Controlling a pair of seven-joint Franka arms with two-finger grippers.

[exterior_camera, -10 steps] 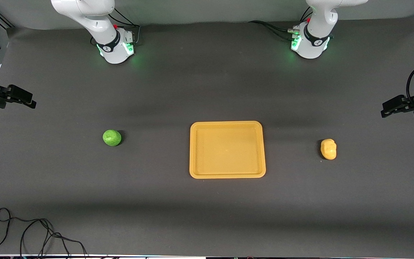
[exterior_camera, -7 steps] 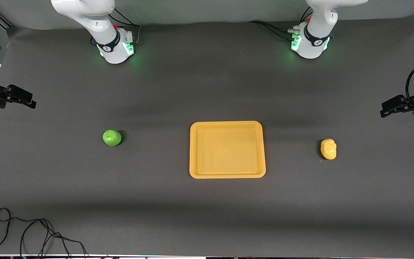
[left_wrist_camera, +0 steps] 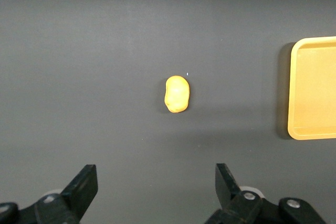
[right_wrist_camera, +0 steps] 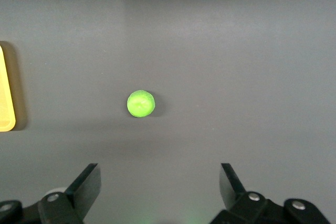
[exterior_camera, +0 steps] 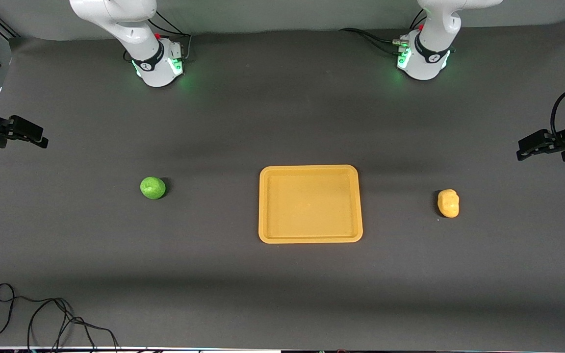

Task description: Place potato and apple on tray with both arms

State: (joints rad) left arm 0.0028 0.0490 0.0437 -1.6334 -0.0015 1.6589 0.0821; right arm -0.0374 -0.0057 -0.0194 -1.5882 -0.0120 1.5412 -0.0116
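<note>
Front view: I see potato (exterior_camera: 448,203) toward my left gripper (exterior_camera: 525,151), apple (exterior_camera: 153,188) toward my right gripper (exterior_camera: 39,141); tray (exterior_camera: 310,238) between; both grippers wide, empty.

Dark grey table mat (exterior_camera: 282,294); loose black cable (exterior_camera: 42,318) near its front-camera edge, right arm's end.

Dark table (exterior_camera: 282,113): apple (exterior_camera: 153,188), tray (exterior_camera: 310,238), potato (exterior_camera: 448,203), cable (exterior_camera: 42,318).
</note>
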